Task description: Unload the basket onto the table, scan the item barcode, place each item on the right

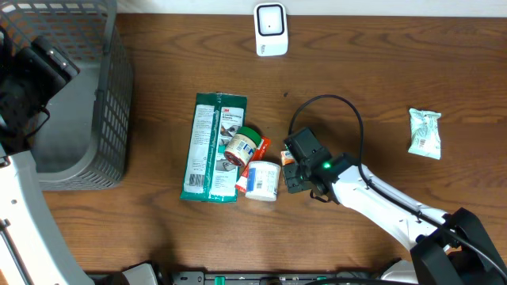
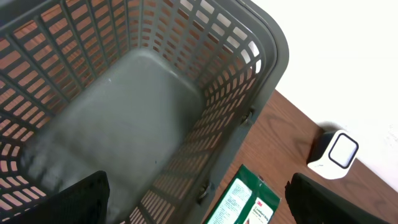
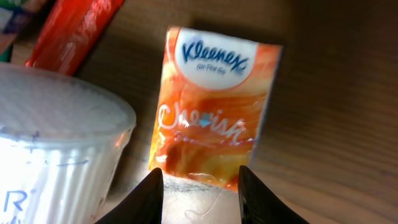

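An orange Kleenex tissue pack (image 3: pixel 211 106) lies on the wooden table; only a sliver of it (image 1: pixel 289 158) shows in the overhead view. My right gripper (image 3: pixel 199 193) has its two black fingertips part open just above the pack's near end, not gripping it. From above, that gripper (image 1: pixel 295 172) sits just right of the item pile. The white scanner (image 1: pixel 270 30) stands at the table's back edge and appears again (image 2: pixel 336 152) in the left wrist view. My left gripper (image 2: pixel 199 208) hangs wide open over the grey basket (image 2: pixel 261 50), holding nothing.
Left of the tissue pack lie a white tub (image 1: pixel 263 180), a red tube (image 1: pixel 255 158), a round can (image 1: pixel 240 146) and a green 3M pouch (image 1: pixel 212 146). The basket (image 1: pixel 115 95) fills the far left. A pale green packet (image 1: pixel 425 132) lies far right.
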Tool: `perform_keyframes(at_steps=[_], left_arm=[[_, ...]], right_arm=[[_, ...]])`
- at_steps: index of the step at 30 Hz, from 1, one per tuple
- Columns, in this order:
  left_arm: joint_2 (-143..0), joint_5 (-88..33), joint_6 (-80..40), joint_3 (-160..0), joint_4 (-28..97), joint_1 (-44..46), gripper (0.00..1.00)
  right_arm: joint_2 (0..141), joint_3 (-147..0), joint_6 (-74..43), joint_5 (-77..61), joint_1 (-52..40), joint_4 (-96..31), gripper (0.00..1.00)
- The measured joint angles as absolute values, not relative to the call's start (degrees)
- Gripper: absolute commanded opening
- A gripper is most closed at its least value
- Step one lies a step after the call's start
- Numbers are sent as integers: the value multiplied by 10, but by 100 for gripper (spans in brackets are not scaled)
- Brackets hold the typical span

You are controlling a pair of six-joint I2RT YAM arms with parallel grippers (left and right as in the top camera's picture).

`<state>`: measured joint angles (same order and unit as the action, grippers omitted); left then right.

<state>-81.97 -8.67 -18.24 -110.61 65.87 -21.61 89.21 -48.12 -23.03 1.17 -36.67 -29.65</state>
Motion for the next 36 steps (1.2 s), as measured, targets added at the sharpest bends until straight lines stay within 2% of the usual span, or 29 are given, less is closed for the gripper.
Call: perform_keyframes(at_steps=[10,16,22,28,35,36], left_arm=[[-820,-87,-182,-1106,659,-216,88],[-820,-87,-182,-1106,659,-216,88],[-820,-87,-182,-1106,659,-216,88],[-820,-87,-182,-1106,659,-216,88],[-820,-87,-182,-1106,659,-216,88],[-820,-87,-182,-1106,659,-216,88]], right_arm=[[892,-561,-233,52,-364,-356,39],[892,-562,-236,-32,-276,-362,39],[892,-558,-232,-94,-216,-352,36],[903,-526,-229,-169,-209,-279,34],[962,-501,-233,-187,-209,-248,32],[968,-500,-233,-188,-209,-244,27]])
